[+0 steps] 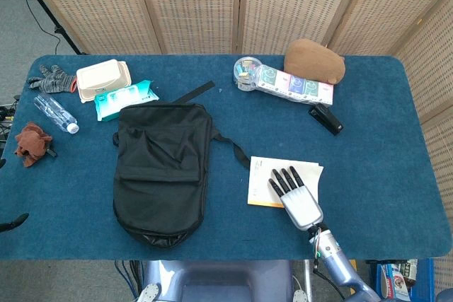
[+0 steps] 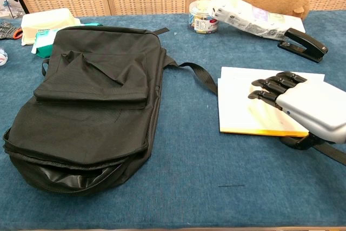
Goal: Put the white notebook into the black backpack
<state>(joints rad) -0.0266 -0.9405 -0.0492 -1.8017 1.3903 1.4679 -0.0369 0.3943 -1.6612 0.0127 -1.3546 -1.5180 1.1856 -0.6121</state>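
The white notebook (image 1: 260, 173) (image 2: 238, 101) lies flat on the blue table, right of the black backpack (image 1: 163, 171) (image 2: 86, 101). My right hand (image 1: 297, 197) (image 2: 305, 106) rests over the notebook's near right part. Its dark fingers (image 2: 273, 86) stretch out across the cover, and the thumb sits low by the near edge. The notebook is not lifted. The backpack lies flat with its zipped opening gaping at the near end. One of its straps (image 2: 197, 74) reaches toward the notebook. My left hand just shows at the left edge of the head view.
At the back right are a black stapler (image 1: 325, 118), a brown plush (image 1: 315, 60), a packet row (image 1: 294, 84) and a small jar (image 1: 245, 70). A food box (image 1: 103, 78), wipes (image 1: 126, 98), bottle (image 1: 55, 112), glove (image 1: 51, 79) and brown cloth (image 1: 32, 141) lie at the left.
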